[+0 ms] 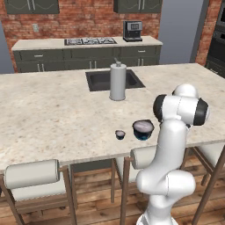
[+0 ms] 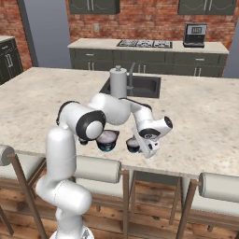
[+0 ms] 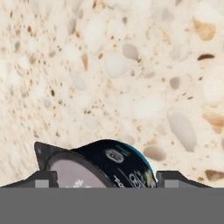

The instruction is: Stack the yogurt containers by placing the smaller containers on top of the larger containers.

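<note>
3 round dark yogurt cups with pale tops: tiny (image 1: pixel 120 134), widest blue-based (image 1: pixel 143 129), mid-sized (image 3: pixel 94 168) flanked by gripper (image 3: pixel 105 178), grip uncertain

Even, shadowless rendered light; soft low-resolution blur, no glare.

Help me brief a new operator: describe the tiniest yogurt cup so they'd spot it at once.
Start at the long stone island counter with the sink. Near its front edge sits a wide blue-based yogurt cup. Just left of it, apart, stands the tiniest cup: dark, pale-topped, far smaller than its neighbour.
</note>
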### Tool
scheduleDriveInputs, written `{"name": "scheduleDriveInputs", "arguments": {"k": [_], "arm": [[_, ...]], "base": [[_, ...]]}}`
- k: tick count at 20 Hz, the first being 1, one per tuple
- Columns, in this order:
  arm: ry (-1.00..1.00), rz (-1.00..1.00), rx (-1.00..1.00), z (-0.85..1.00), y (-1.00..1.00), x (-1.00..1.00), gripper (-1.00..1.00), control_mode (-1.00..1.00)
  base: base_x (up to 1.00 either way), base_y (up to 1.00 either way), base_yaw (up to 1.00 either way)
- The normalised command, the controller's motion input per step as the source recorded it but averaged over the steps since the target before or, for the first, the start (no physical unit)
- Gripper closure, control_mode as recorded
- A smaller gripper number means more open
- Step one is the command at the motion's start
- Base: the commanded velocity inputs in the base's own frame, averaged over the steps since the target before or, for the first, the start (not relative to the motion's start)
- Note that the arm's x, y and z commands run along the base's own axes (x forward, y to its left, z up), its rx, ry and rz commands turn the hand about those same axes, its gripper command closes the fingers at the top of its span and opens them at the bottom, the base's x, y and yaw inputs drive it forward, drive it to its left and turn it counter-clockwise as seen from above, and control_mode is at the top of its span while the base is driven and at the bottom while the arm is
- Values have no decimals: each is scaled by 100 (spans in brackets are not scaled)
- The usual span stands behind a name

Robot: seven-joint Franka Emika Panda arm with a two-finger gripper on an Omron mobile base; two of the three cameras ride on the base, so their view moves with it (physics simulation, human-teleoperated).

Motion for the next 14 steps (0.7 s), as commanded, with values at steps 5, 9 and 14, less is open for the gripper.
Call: {"name": "scheduleDriveInputs", "arguments": {"k": [5, 9, 14], "arm": [[0, 0, 0, 21, 3, 0, 100, -100], [0, -1, 0, 36, 4, -1, 100, -100], [-4, -2, -1, 35, 19, -20, 100, -100]], "base": [[0, 0, 0], [0, 0, 0], [0, 0, 0]]}}
